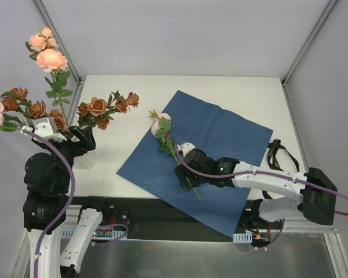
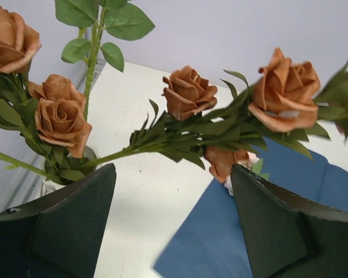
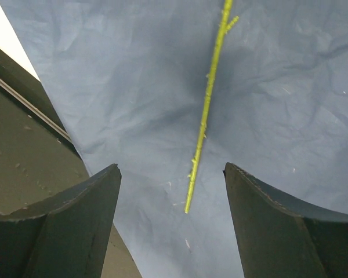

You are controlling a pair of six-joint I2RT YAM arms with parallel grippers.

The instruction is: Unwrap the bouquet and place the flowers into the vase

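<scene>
The vase (image 1: 86, 160) stands at the left of the table (image 1: 250, 92), half hidden behind the left gripper (image 1: 74, 136). It already holds most of the flowers (image 1: 98, 108): tall pale pink roses rise straight from it, while rust-orange sprays lean out to the right, probably because their thin stems have little support in the mouth. The left wrist view shows one such spray crossing above the gripper's fingers (image 2: 75, 208), which stand wide apart and clamp nothing.

One pink rose (image 1: 160, 124) lies on the flattened blue paper (image 1: 226, 136) in the middle of the table, its stem (image 3: 206, 110) running toward the near edge. The right gripper (image 1: 187, 177) hangs over the lower stem with its fingers spread to either side, not touching it – apparently lined up to close on the bare end, away from the leaves.

A black strap (image 1: 276, 154) lies beside the paper's right edge; it carries pale marks, too small to read – no other writing shows
</scene>
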